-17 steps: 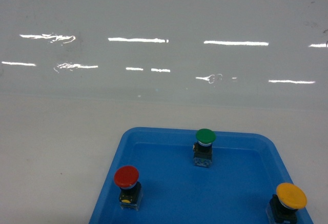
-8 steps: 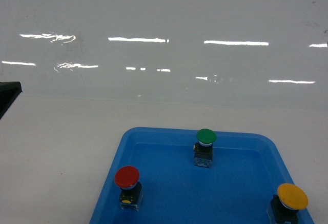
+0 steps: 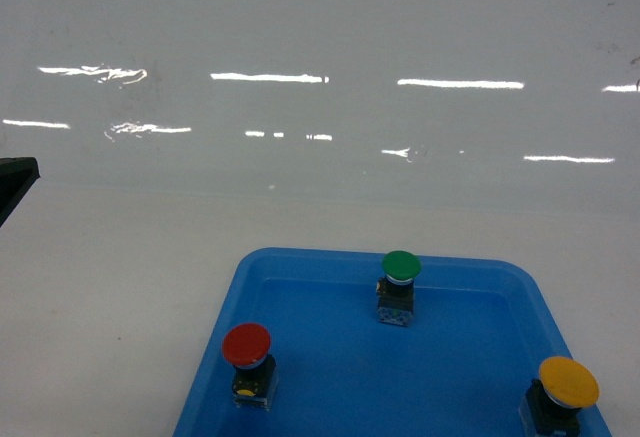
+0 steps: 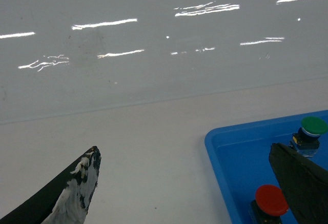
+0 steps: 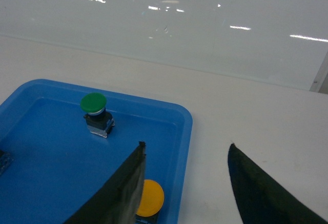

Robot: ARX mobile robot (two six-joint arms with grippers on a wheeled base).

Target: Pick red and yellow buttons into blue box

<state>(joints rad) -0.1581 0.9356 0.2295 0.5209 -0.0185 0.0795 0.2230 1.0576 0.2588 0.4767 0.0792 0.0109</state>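
Red button (image 3: 247, 345) shows only to head and left wrist; both tools (image 4: 189, 183) (image 5: 187, 183) gape empty.

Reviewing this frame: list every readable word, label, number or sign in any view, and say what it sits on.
No legible text in any view.
Red button: a small yellow mark on its base, too small to read.
Green button and yellow button: caps plain, bases show nothing readable.
Blue tray: no marking visible.
Left gripper and right gripper: fingers dark; whitish scuffs on one left finger, no lettering.
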